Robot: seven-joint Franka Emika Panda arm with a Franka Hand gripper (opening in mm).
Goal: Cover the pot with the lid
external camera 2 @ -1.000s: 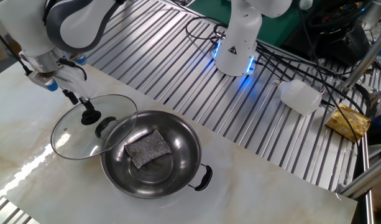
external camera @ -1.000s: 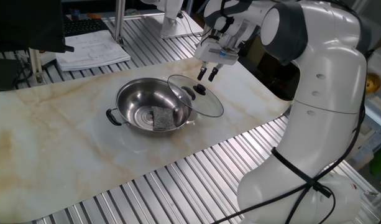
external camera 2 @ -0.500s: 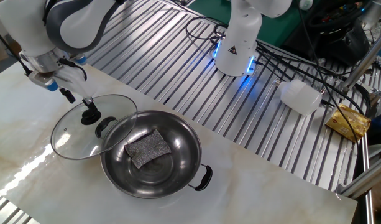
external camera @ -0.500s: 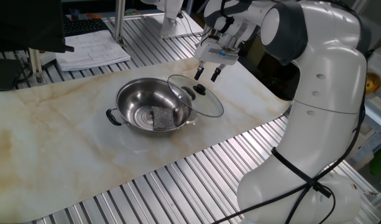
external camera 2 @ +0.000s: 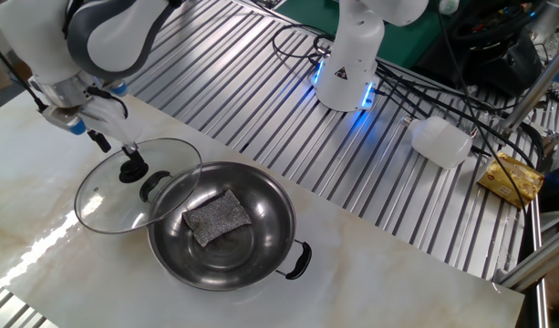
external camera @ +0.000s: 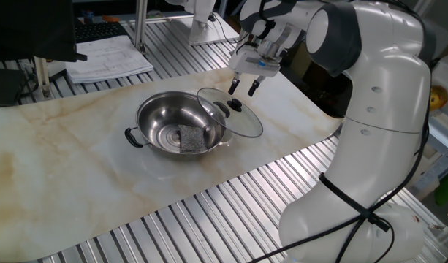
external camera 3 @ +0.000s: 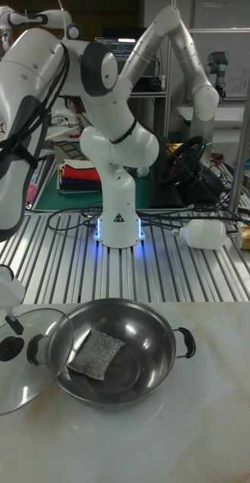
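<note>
The shiny steel pot [external camera: 160,117] [external camera 2: 261,239] [external camera 3: 143,339] stands on the marble tabletop with a grey scouring pad [external camera: 188,138] [external camera 2: 217,216] [external camera 3: 94,353] inside it. The glass lid [external camera: 244,122] [external camera 2: 106,199] [external camera 3: 19,386] leans tilted against the pot's rim over one black handle, its other edge on the table. Its black knob [external camera: 236,104] [external camera 2: 130,169] [external camera 3: 9,349] faces up. My gripper [external camera: 243,88] [external camera 2: 116,147] hangs open just above the knob, holding nothing. In the tall fixed view only one fingertip [external camera 3: 13,324] shows at the left edge.
Papers [external camera: 107,58] lie at the table's far side. A white light bulb and a yellow packet [external camera 2: 512,178] rest on the slatted metal bench beside another robot's base [external camera 2: 347,68]. My own arm's body [external camera: 381,109] stands at the table's edge.
The gripper has stayed in place and its fingers stand a little wider apart. Lid, pot and pad have not moved.
</note>
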